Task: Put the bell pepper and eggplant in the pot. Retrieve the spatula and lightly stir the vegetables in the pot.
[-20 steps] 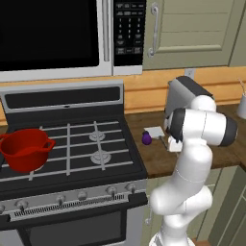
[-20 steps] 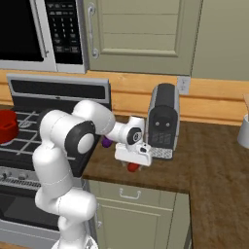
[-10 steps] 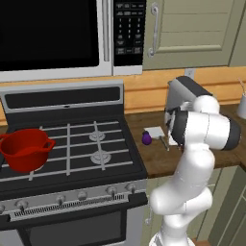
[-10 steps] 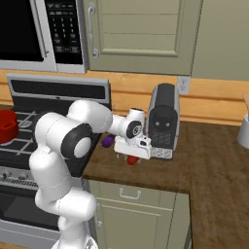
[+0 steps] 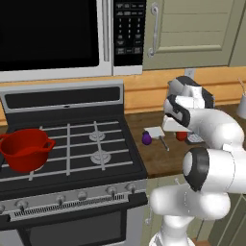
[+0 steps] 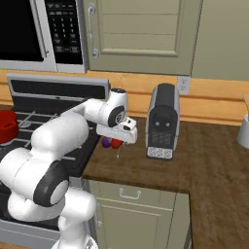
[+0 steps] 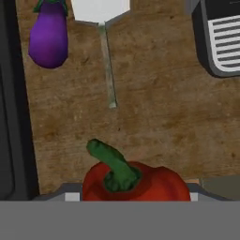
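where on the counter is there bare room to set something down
Bare wood lies right of the black coffee machine, up to the pale cup, and along the front edge before it. It is crowded between stove and machine: purple eggplant, white-bladed spatula and red bell pepper held in the pincer above the counter.

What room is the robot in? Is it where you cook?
Yes, it looks like a kitchen: there's a stove with a red pot on it, a microwave above, and wooden counter with cupboards.

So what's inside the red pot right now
The pot on the stove shows only its red inner wall; no vegetables visible. Its floor is hidden by the near rim. The eggplant lies on the counter.
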{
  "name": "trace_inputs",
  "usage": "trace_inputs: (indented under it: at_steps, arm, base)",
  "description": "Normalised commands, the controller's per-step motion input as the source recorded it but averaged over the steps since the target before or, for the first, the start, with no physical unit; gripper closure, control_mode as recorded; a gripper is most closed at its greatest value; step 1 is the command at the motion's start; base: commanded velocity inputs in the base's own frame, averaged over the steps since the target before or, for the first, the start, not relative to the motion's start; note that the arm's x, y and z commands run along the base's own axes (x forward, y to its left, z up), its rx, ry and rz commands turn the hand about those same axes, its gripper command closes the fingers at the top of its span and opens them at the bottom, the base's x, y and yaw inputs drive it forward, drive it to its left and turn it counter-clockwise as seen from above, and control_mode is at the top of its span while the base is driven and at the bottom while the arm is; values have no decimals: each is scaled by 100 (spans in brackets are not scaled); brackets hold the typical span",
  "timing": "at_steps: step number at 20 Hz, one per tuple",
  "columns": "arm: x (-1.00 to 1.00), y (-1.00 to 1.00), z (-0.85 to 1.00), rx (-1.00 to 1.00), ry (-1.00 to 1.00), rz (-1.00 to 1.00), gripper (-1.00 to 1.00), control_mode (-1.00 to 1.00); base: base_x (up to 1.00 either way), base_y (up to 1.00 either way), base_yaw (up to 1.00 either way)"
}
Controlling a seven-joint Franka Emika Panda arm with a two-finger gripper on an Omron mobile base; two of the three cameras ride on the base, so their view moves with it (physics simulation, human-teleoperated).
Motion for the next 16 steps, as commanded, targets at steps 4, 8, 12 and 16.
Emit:
trace_inputs:
  at_steps: [4,8,12,16]
  arm:
    - [-10,23,100,0,-6,9,100,-100]
    - [-18,4,99,-6,9,3,100,-100]
    - [-19,0,75,-7,7,5,100,-100]
    - [-50,0,51,-1,-10,3,100,-100]
  base:
    - [0,0,0]
    - [0,0,0]
    - [0,0,0]
    - [0,0,0]
